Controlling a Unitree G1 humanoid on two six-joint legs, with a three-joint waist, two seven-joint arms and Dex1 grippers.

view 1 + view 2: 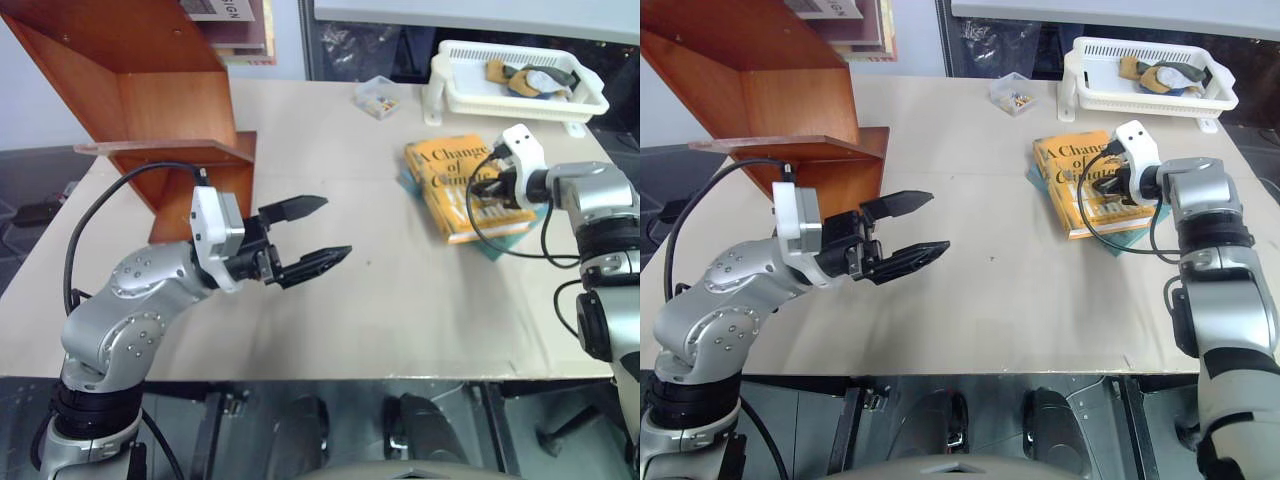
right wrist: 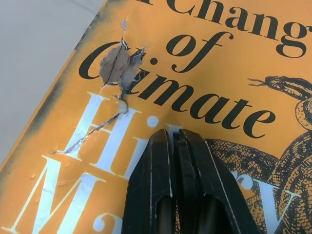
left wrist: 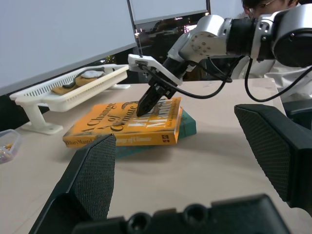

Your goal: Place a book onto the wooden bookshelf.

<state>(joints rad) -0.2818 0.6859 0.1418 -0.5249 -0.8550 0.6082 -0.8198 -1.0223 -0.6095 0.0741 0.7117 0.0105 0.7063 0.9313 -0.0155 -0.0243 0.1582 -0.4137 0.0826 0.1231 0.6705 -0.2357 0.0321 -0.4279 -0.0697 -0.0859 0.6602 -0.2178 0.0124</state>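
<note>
Bookshelf: the wooden bookshelf (image 1: 170,100) stands at the far left of the worktop (image 1: 330,300), its thin shelf board jutting out just above and behind my left arm.

Left gripper: my left gripper (image 1: 310,235) hovers over bare worktop in front of the shelf, jaws spread wide and pointing across toward the book, holding nothing.

Book: the book (image 1: 455,185), the orange-yellow "A Change of Climate", lies flat on the right half of the worktop, resting on a teal-green book (image 3: 187,124) whose edges show beneath it. The cover has a torn patch near the title.

Right gripper: my right gripper (image 3: 148,100) comes down at a slant with its jaws pressed together, tips on or just above the cover; I cannot tell whether they touch.

Basket: a white plastic basket (image 1: 455,95) sits just beyond the book, and a small clear box (image 1: 377,97) lies to its left.

Step in hand: I judge I am pressing or nudging the book with closed tips to free an edge.

Doing it well: push low and gently so the top book slides off the teal one toward my waiting left jaws. Stay clear of the tear.
</note>
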